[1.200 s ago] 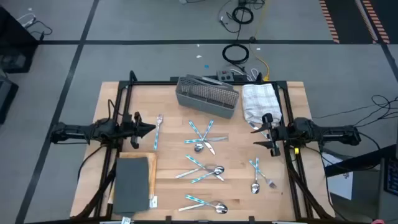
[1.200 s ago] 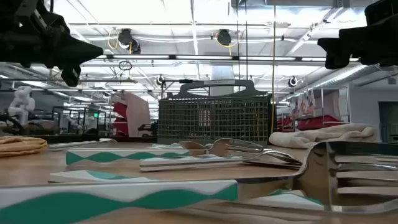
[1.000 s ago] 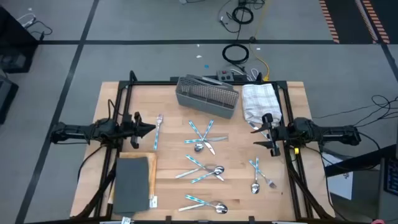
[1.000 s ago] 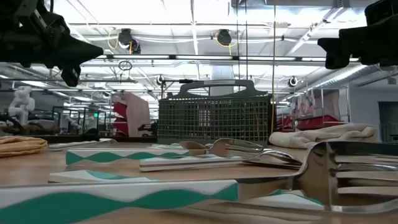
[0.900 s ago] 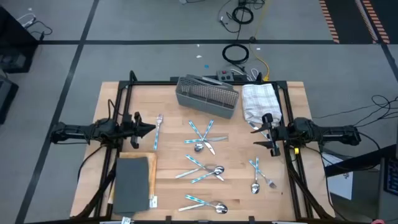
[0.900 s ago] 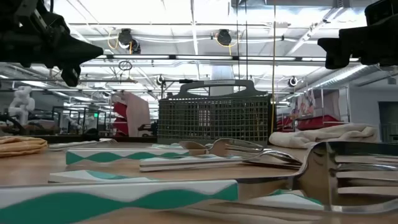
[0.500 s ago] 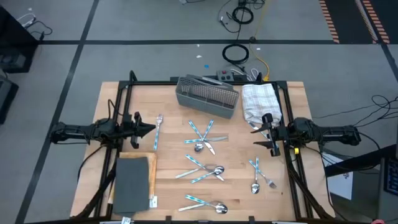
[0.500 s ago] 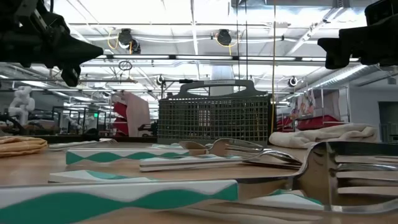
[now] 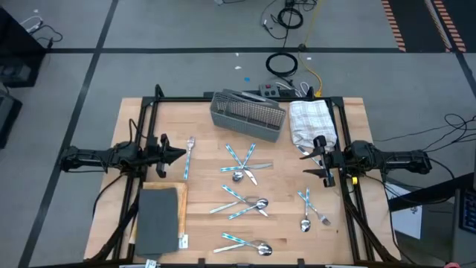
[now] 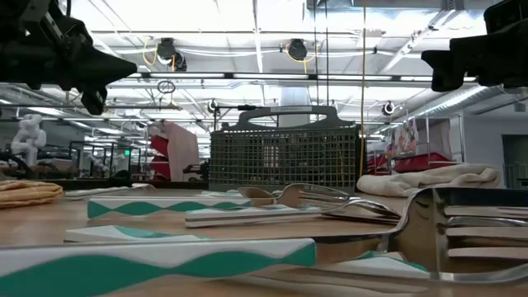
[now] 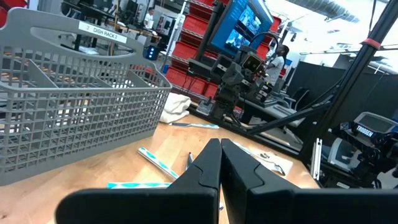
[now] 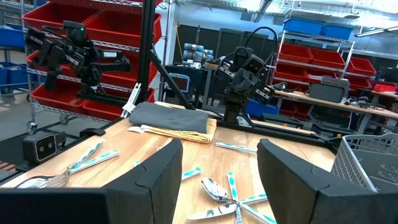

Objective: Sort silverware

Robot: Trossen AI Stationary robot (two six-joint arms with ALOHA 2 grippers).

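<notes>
Both end effectors hover at the bench edges, holding nothing.
Left end effector [image 9: 181,154] pinched narrow, right end effector [image 9: 306,164] half open; silverware [image 9: 245,164] scattered between them.

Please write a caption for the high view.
Silverware lies scattered below the mesh caddy; both arms wait at the table sides.

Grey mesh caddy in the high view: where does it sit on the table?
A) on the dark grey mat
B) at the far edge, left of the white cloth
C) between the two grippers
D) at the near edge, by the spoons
B: the grey mesh rectangular caddy stands at the table's far edge, with the crumpled white cloth to its right.
</notes>
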